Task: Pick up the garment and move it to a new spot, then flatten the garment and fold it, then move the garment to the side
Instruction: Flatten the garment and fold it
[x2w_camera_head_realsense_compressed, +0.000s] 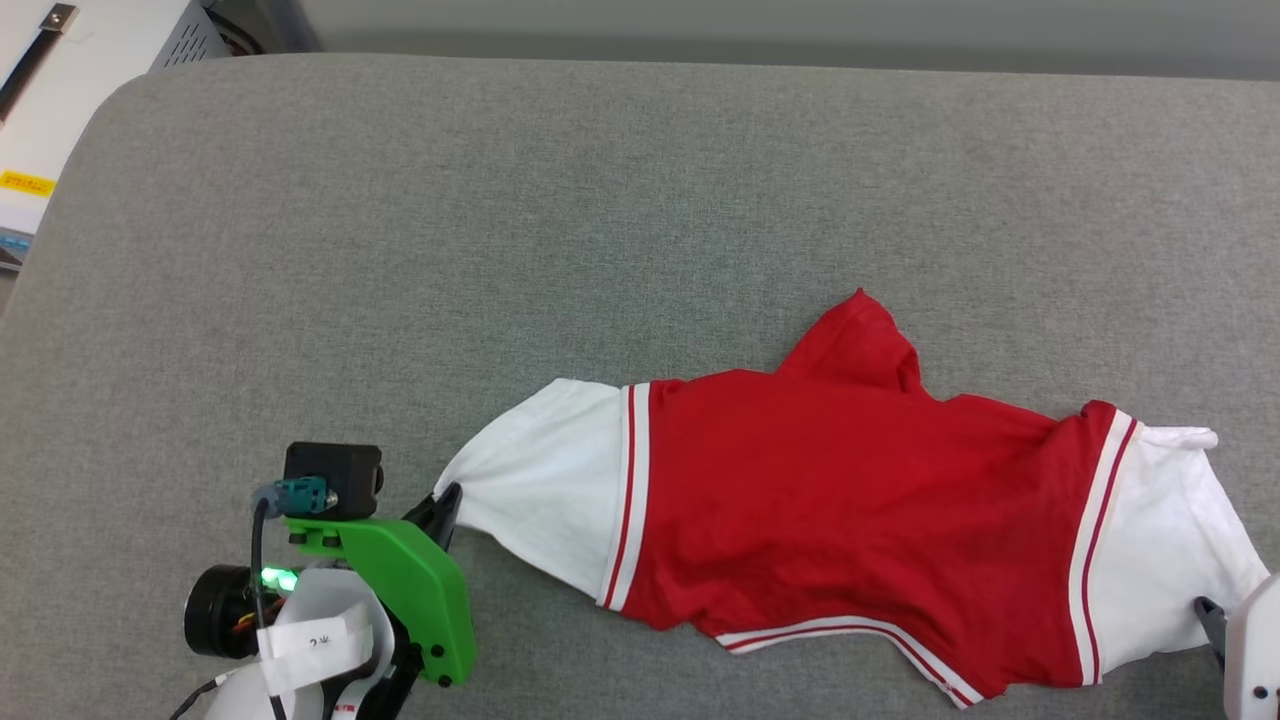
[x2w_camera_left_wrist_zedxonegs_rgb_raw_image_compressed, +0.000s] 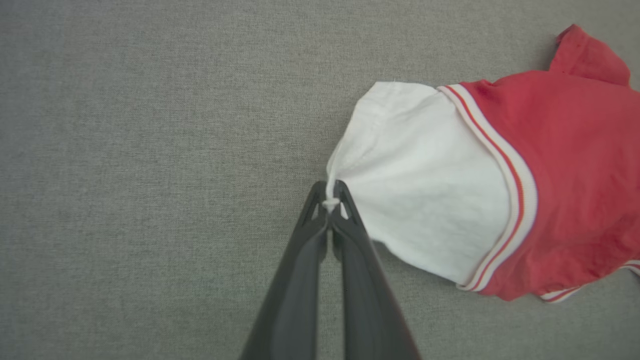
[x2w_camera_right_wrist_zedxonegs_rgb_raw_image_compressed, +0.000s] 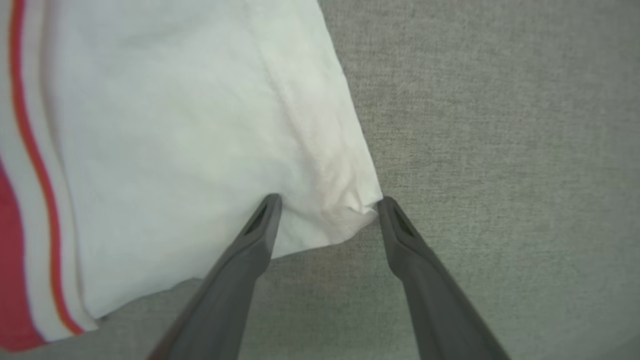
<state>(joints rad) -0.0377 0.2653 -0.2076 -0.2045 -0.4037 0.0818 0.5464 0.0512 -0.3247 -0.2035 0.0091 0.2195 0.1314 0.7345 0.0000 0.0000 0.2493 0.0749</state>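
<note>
Left pincer (x2w_camera_left_wrist_zedxonegs_rgb_raw_image_compressed: 330, 194): closed, pinching the bunched tip of the left white sleeve (x2w_camera_left_wrist_zedxonegs_rgb_raw_image_compressed: 425, 190).
Right pincer (x2w_camera_right_wrist_zedxonegs_rgb_raw_image_compressed: 327, 205): spread wide, fingers (x2w_camera_right_wrist_zedxonegs_rgb_raw_image_compressed: 250, 240) straddling the corner of the right white sleeve (x2w_camera_right_wrist_zedxonegs_rgb_raw_image_compressed: 175, 125), nothing clamped.
Count: one red jersey T-shirt with white short sleeves and red-and-white striped trim (x2w_camera_head_realsense_compressed: 850, 480); two sleeves; two pincers.
Place: lying on the grey fabric-covered tabletop (x2w_camera_head_realsense_compressed: 500, 200), near edge, right of centre.
Long axis: sleeve to sleeve, left to right across the head view; red flap pointing away from the robot.
Writing: yellow label (x2w_camera_head_realsense_compressed: 27, 183) on white box (x2w_camera_head_realsense_compressed: 90, 60), too small to read.
</note>
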